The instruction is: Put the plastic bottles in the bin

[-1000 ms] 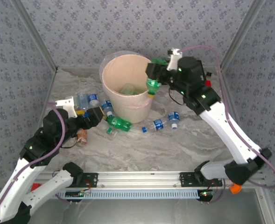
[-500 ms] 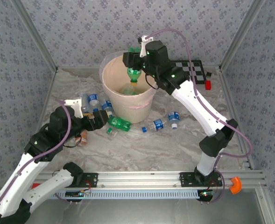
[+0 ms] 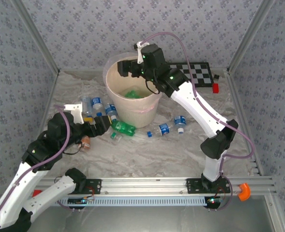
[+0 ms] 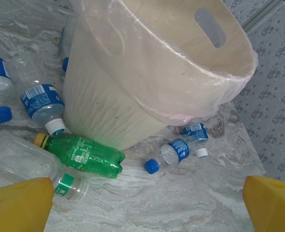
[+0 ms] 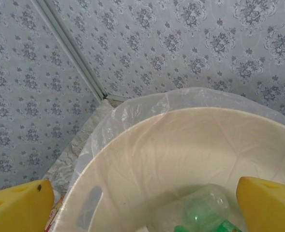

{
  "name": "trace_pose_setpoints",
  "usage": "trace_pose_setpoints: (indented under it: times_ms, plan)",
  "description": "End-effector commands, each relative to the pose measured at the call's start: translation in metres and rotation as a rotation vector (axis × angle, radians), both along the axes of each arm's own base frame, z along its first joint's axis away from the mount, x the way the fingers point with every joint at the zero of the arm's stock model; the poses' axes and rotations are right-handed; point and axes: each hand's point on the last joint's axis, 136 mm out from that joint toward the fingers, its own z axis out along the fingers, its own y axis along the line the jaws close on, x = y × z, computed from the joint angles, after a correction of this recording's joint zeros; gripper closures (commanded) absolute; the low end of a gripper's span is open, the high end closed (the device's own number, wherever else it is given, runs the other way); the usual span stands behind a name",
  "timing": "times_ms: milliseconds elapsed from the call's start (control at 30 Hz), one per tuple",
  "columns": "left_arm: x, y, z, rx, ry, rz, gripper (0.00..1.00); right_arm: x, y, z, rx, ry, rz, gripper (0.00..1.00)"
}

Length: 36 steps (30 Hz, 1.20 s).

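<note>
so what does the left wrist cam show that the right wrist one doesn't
Left wrist: the bin from outside, a green bottle lying at its foot, blue-labelled bottles on the tabletop. Right wrist: the bin's inside, a greenish bottle lying at the bottom, and the wall corner. Both: the clear liner at the rim, and an open gripper holding nothing, the left gripper in one, the right gripper in the other.

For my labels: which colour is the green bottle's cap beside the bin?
Yellow cap; left wrist view shows it best.
</note>
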Motion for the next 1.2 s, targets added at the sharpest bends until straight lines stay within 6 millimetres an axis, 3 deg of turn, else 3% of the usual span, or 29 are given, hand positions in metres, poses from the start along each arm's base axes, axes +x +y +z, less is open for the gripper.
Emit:
trace_pose_setpoints:
  times_ms: [0, 267, 567, 867, 900, 933, 1167]
  plan:
    - [-0.001, 0.006, 0.013, 0.017, -0.047, 0.008, 0.0, -0.017, -0.011, 0.014, 0.022, 0.004, 0.003, 0.0]
    - [0.003, -0.002, 0.013, 0.016, -0.053, -0.017, 0.0, -0.041, -0.039, 0.006, 0.035, 0.027, -0.01, 0.0]
    - [0.008, -0.019, 0.021, -0.024, -0.083, -0.08, 0.0, -0.072, -0.093, -0.026, 0.007, 0.065, -0.073, 0.0]
    - [0.013, -0.024, 0.016, -0.035, -0.069, -0.079, 0.0, -0.087, -0.181, -0.107, 0.022, 0.238, -0.244, 0.0]
    - [0.014, -0.025, 0.015, -0.039, -0.067, -0.077, 0.0, -0.09, -0.192, -0.13, 0.016, 0.292, -0.266, 0.0]
    - [0.014, -0.025, 0.015, -0.042, -0.066, -0.076, 0.0, -0.091, -0.201, -0.141, 0.022, 0.323, -0.283, 0.0]
    - [0.017, -0.039, 0.01, -0.07, -0.049, -0.112, 0.0, -0.098, -0.238, -0.214, 0.006, 0.47, -0.378, 0.0]
